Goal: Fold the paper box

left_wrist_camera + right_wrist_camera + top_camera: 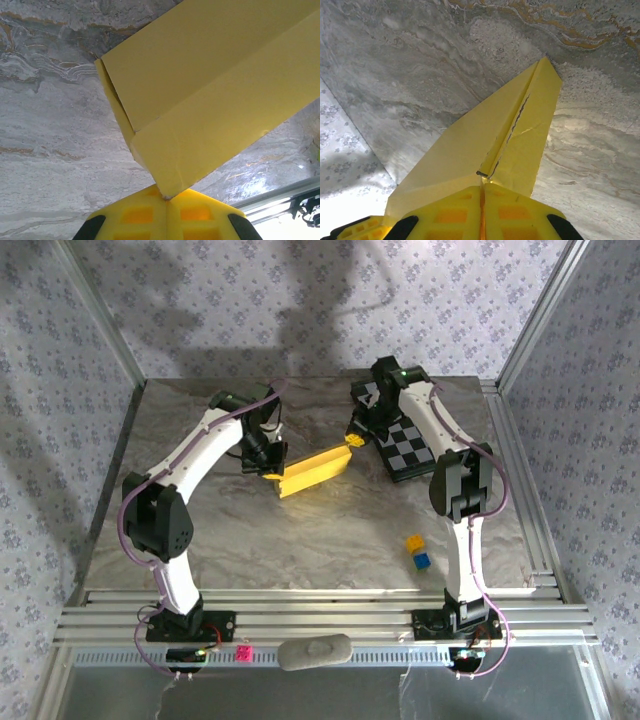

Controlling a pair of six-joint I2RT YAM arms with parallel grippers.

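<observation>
paper box sits mid-table btw the arms. left gripper clamped tight on its left corner, right gripper pinching its far-right end. chequered board just right of that.

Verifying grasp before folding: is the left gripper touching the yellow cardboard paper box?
Touching. Left wrist view: left gripper pinches a corner of the yellow cardboard paper box.

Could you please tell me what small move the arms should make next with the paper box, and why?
Probably turn the right gripper slightly, with the left gripper as the anchor, to bend the paper box further along its long crease. Both grippers are shut on opposite ends, and the crease looks only partly folded.
</observation>
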